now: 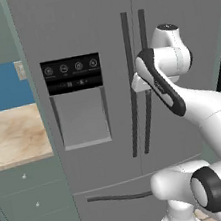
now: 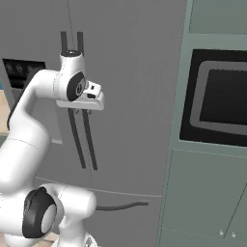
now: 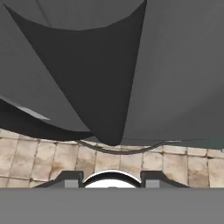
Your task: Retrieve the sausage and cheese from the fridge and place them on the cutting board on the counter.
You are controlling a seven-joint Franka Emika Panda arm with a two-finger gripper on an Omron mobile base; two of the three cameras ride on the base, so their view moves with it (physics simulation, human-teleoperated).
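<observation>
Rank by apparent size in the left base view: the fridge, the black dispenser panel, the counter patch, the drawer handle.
1. fridge
2. counter
3. black dispenser panel
4. drawer handle

Counter and panel are fairly close; the counter is cut by the frame edge.

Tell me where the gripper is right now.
The gripper is up against the closed fridge, at its two dark vertical door handles, right of the black dispenser panel.
</observation>
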